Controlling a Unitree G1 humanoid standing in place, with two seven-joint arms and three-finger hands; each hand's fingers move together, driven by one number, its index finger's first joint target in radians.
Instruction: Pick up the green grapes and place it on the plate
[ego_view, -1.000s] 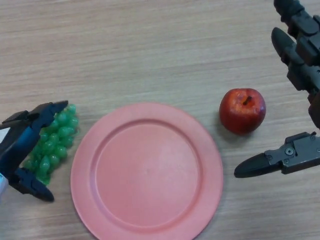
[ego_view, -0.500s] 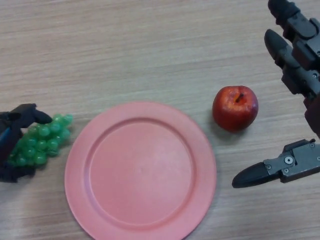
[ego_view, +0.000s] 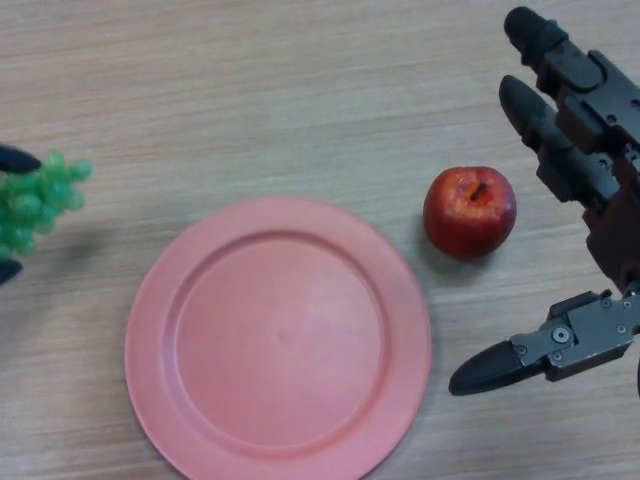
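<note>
One hand, the left hand, pinches the green grapes between dark fingertips at the view's left edge, with the plate to its right, while the right hand, fingers spread, idles beside the apple.

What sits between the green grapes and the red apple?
In the head view, the pink plate lies between the green grapes at the far left and the apple, with bare table above it.

Hands at opposite edges.
Right hand open, fingers straight, thumb spread below; left hand barely visible, seemingly pinching.
</note>
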